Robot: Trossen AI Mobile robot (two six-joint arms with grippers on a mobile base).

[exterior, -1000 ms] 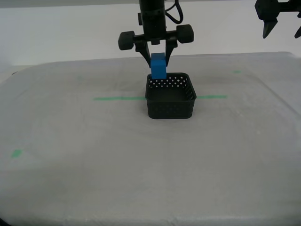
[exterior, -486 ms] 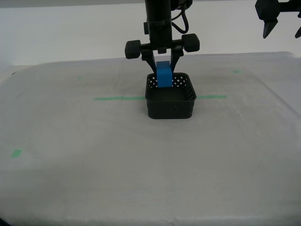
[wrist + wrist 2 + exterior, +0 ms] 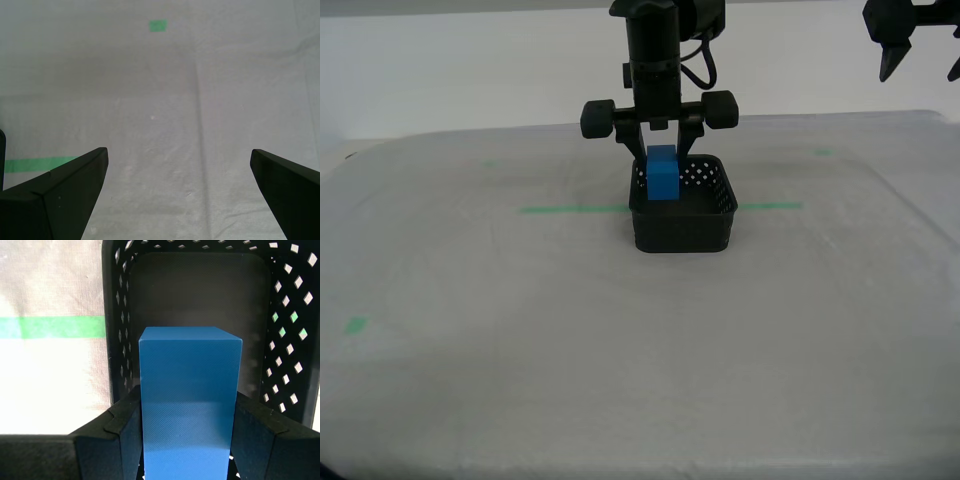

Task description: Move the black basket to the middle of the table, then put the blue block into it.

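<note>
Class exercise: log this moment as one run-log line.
second gripper: shut on blue block | block: over black basket | first gripper: open, empty

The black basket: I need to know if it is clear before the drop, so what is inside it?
Only the blue block, clamped in my second gripper, reaches into the black basket. The floor beneath the block is hidden.

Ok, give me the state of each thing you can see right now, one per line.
blue block: held upright, lowered partly into the basket.
black basket: upright on the table, on the green tape line.
my second claw: shut on the block.
my first claw: open, raised, empty.
</note>
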